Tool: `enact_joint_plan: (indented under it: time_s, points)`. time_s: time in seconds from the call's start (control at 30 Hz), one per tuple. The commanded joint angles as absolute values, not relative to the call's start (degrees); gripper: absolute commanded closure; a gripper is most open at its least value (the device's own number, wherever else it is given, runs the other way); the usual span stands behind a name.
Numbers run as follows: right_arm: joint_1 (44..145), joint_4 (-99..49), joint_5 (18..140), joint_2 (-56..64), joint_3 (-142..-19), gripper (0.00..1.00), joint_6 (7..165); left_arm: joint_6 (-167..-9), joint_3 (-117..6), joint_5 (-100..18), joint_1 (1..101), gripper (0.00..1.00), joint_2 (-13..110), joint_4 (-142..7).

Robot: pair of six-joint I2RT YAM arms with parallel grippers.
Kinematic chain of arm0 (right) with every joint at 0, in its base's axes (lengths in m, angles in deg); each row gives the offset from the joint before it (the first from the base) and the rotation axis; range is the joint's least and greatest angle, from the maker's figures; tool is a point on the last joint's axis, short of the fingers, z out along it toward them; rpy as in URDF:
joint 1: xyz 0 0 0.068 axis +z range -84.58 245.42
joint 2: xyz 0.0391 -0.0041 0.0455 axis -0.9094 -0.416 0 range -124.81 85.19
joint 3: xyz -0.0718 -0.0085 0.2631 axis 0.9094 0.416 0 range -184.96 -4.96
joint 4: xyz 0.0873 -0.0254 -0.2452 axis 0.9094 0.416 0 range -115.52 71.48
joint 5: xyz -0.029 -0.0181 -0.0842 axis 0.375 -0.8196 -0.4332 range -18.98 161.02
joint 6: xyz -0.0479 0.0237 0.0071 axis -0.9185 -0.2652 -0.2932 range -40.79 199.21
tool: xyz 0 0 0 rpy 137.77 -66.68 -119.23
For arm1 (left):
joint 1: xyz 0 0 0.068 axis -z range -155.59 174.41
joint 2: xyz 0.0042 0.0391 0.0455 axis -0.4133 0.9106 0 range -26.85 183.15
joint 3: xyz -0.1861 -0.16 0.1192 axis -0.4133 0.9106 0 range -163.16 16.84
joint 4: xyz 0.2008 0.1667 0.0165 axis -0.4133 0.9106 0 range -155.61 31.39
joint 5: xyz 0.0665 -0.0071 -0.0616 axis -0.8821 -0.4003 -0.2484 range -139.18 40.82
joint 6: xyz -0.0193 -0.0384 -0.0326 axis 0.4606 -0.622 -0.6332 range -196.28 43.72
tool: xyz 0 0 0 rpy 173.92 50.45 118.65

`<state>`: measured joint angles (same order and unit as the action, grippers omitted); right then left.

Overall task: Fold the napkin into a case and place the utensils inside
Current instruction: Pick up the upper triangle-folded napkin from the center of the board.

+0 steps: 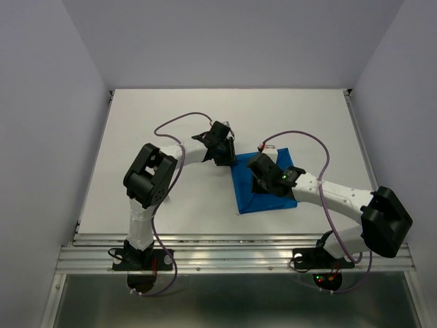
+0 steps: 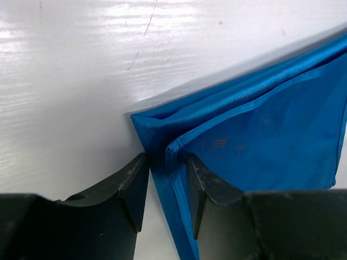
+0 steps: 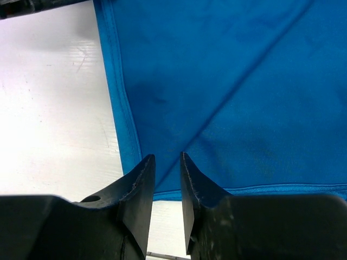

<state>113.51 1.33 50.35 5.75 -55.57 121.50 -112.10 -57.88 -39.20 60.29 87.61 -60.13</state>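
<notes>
napkin (image 1: 263,184) is lying partly folded on the tabletop (image 1: 171,123). left fingers (image 2: 130,184) are straddling its layered corner hem, half open, gripping nothing yet; right fingers (image 3: 136,184) are hanging over it, narrowly parted, empty. catching both layers squarely is looking key.

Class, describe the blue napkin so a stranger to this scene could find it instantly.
Start at the white table and look right of centre, under the right gripper. The napkin lies there flat, partly folded. It is the only bright blue, soft thing among black-and-white arms.
</notes>
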Motion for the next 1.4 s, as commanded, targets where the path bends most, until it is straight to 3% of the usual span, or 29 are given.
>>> enact_joint_plan:
  time_s: [0.0,0.1,0.2,0.23,0.27,0.33,0.93,1.37]
  points:
    - [114.1,1.5,49.2,7.4,-55.5,0.69,122.1,-113.0,-60.1,-43.4,61.4,0.57,89.8,-56.8]
    - [114.1,1.4,49.3,7.6,-55.3,0.69,122.0,-113.6,-60.5,-44.8,61.9,0.6,90.4,-56.2]
    - [114.1,1.5,49.2,7.8,-55.1,0.69,122.1,-114.2,-60.8,-45.4,62.2,0.71,90.8,-55.9]
    - [114.1,1.4,49.2,7.8,-55.1,0.69,122.0,-114.3,-60.8,-45.6,62.2,0.75,90.7,-55.9]
    - [114.1,1.5,49.1,7.9,-55.1,0.69,122.0,-114.2,-60.7,-45.8,62.2,0.91,90.6,-55.9]
    - [114.1,1.3,49.5,7.8,-54.8,0.69,122.0,-114.3,-60.6,-46.1,62.2,1.0,90.0,-55.8]
    - [124.7,-1.8,43.1,-2.6,-57.8,0.57,119.2,-113.9,-55.0,-40.7,62.2,1.0,78.2,-55.6]
    - [129.1,-2.4,38.1,-3.1,-59.4,0.47,119.5,-114.9,-54.0,-39.1,62.2,1.0,77.9,-56.5]
